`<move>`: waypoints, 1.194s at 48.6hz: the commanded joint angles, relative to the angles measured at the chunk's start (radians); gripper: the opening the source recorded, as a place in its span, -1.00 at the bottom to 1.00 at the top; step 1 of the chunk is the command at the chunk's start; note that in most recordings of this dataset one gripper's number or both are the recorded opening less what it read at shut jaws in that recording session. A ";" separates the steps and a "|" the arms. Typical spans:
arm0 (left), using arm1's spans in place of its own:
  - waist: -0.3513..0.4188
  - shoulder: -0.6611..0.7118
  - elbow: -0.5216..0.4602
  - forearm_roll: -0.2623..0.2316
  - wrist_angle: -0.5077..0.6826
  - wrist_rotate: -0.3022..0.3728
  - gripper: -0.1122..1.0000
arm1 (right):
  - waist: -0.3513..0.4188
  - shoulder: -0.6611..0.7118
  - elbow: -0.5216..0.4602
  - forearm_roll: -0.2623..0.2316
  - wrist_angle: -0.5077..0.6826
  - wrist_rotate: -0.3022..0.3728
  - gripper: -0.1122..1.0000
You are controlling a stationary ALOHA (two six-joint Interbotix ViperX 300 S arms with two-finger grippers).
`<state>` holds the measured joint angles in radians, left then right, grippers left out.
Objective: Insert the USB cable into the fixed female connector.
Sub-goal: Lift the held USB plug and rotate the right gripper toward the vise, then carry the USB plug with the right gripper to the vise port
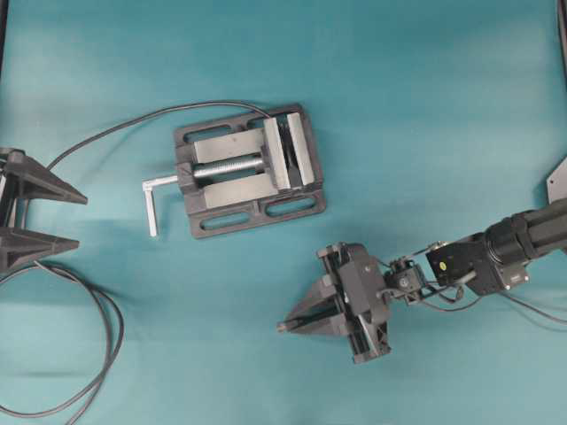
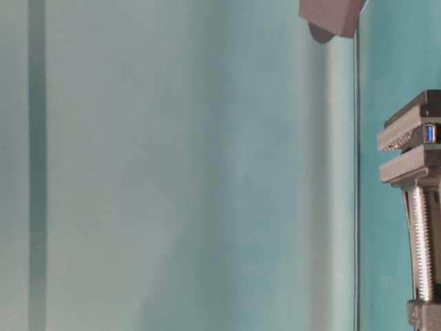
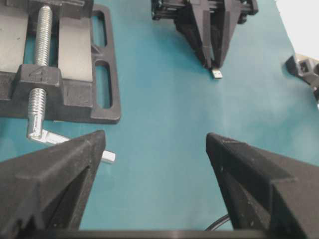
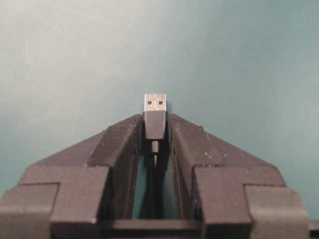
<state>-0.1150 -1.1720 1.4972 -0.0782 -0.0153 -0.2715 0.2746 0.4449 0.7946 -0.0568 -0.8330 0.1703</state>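
Right gripper (image 4: pixel 155 130) pinches the thin dark USB cable's black plug (image 4: pixel 155 123), silver tip protruding, well short of the vise-clamped blue-tongued socket (image 2: pixel 430 132); left gripper (image 3: pixel 155 144) wide open, empty; shallow pinch risks plug pivoting, misaligning.

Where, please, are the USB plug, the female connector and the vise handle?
USB plug (image 4: pixel 155 103): right wrist view, its metal tip.
Female connector (image 2: pixel 431 133): table-level view, its blue socket mouth.
Vise handle (image 1: pixel 152 205): overhead view, its long leg.
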 commanded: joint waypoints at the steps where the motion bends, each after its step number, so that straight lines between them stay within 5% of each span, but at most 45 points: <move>1: 0.003 0.014 -0.009 0.005 -0.008 0.014 0.99 | -0.015 -0.032 0.005 0.025 -0.006 0.020 -0.41; 16: 0.005 0.014 -0.008 0.005 -0.009 0.014 0.99 | -0.014 -0.133 0.064 0.089 0.012 0.091 -0.41; 28: 0.008 0.014 -0.009 0.005 -0.009 0.014 0.99 | 0.003 -0.161 0.077 0.244 0.012 0.084 -0.41; 39: 0.012 0.014 -0.003 0.005 -0.011 0.014 0.99 | 0.072 -0.161 0.077 0.499 0.002 -0.006 -0.41; 50: 0.041 0.014 0.011 0.005 -0.037 0.014 0.99 | 0.158 -0.160 0.051 0.868 -0.049 -0.206 -0.41; 58: 0.041 0.012 0.008 0.005 -0.078 0.012 0.99 | 0.187 -0.141 -0.009 1.042 -0.086 -0.319 -0.41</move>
<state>-0.0767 -1.1720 1.5186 -0.0782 -0.0690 -0.2715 0.4510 0.3175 0.8268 0.9158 -0.8897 -0.1197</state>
